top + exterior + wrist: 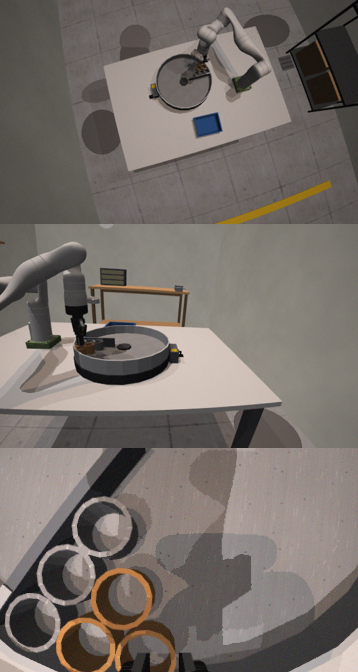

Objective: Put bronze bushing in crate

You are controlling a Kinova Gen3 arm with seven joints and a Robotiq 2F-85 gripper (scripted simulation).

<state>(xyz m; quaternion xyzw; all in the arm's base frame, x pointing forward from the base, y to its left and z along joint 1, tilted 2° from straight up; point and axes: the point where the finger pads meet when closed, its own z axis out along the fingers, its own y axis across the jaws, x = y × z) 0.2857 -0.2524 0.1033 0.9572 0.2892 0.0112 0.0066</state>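
Note:
The turning table (169, 88) (142, 345) (300, 508) is a round, walled grey disc. Three bronze bushings stand upright near its wall; one bronze bushing (121, 570) is inward, another bronze bushing (86, 620) is nearer the wall. My gripper (80, 344) (164, 663) is open by a narrow gap, pointing down at the third bronze bushing (145, 632). One finger shows over that bushing's opening, the other outside its right wall; the fingertips' lower ends are cut off in the wrist view. The blue crate (207, 125) (121, 323) stands on the white table, with nothing visible inside.
Three grey bushings stand in a row along the dark divider (199, 77) (110, 342) (110, 478), beside the bronze ones. A dark hub (183, 81) (124, 346) is at the disc's centre. A small motor box (153, 88) (173, 354) is outside the wall, opposite my arm's base.

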